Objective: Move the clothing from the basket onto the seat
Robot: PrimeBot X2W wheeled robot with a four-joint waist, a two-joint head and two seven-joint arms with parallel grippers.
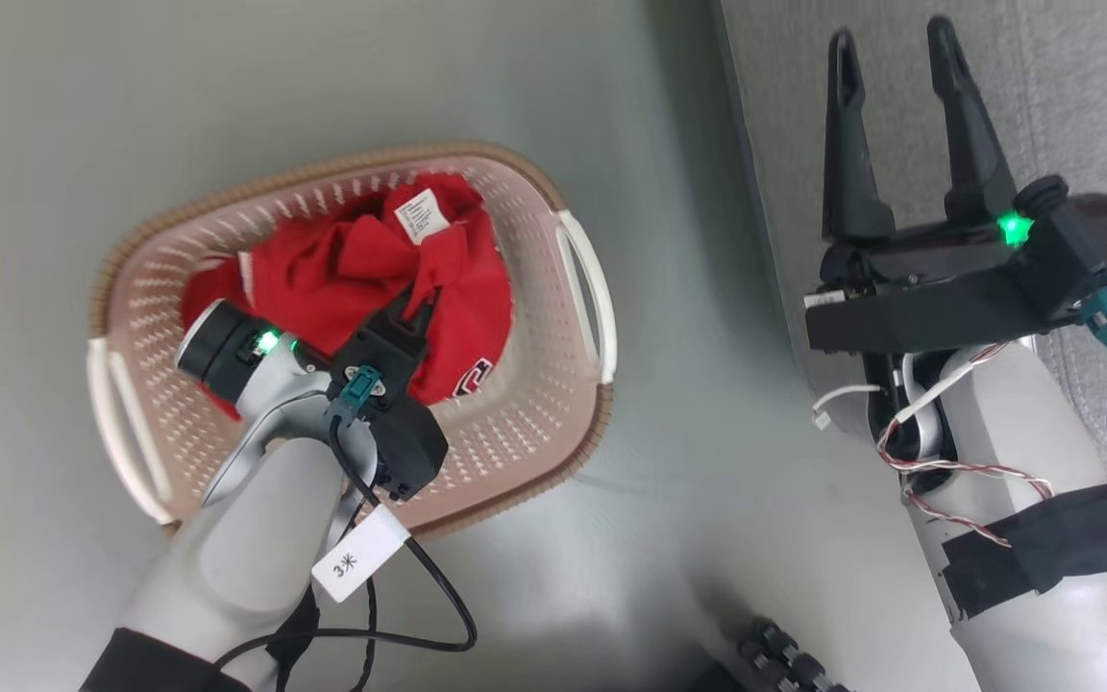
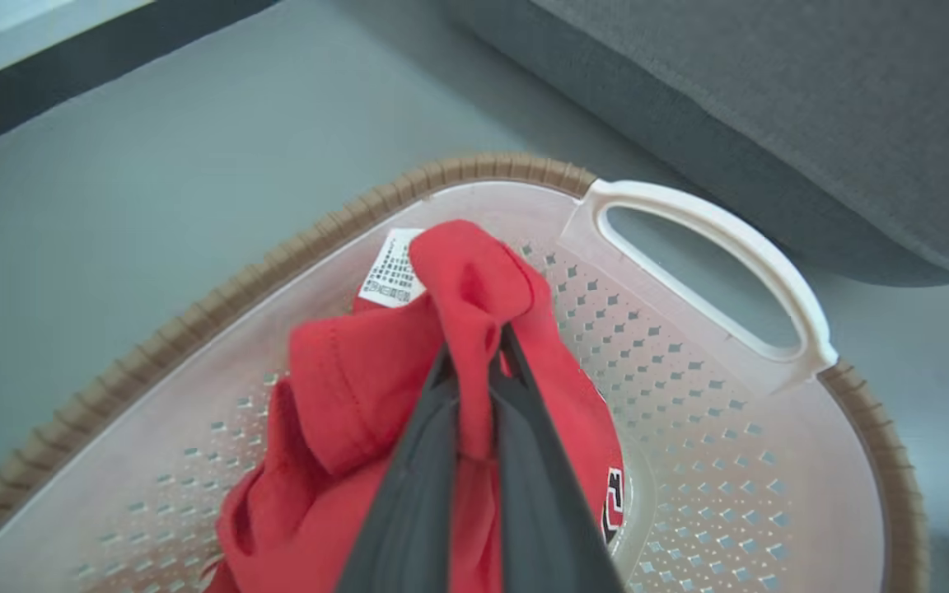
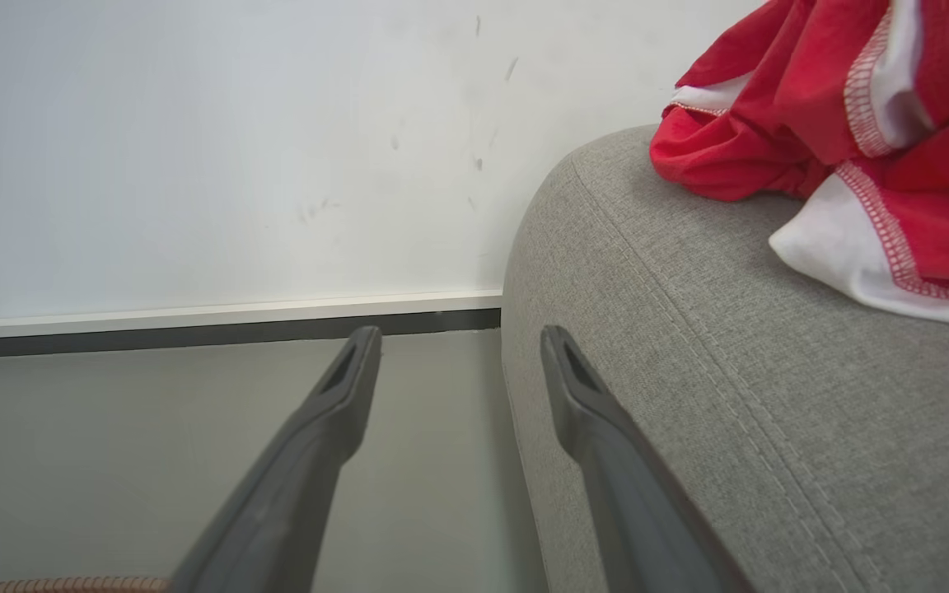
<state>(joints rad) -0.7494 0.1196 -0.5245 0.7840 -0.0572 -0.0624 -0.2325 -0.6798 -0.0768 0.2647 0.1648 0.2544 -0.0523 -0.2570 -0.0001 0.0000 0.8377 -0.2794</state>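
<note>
Left hand (image 1: pixel 422 306) clamped on a fold of the red jersey (image 1: pixel 342 269), which lies in the basket (image 1: pixel 534 452) on the floor (image 1: pixel 707 384). Right hand (image 1: pixel 890 43) spread wide, empty, at the grey seat (image 1: pixel 1082 86) edge. 1 second jersey (image 3: pixel 919 165) lies on the seat.

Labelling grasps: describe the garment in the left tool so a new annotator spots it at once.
Beside the grey seat stands a cream perforated basket with a brown rim. Inside it lies a bunched red garment, pinched by the left tool. Unlike the red-and-white garment on the seat, it shows a printed white care label.
</note>
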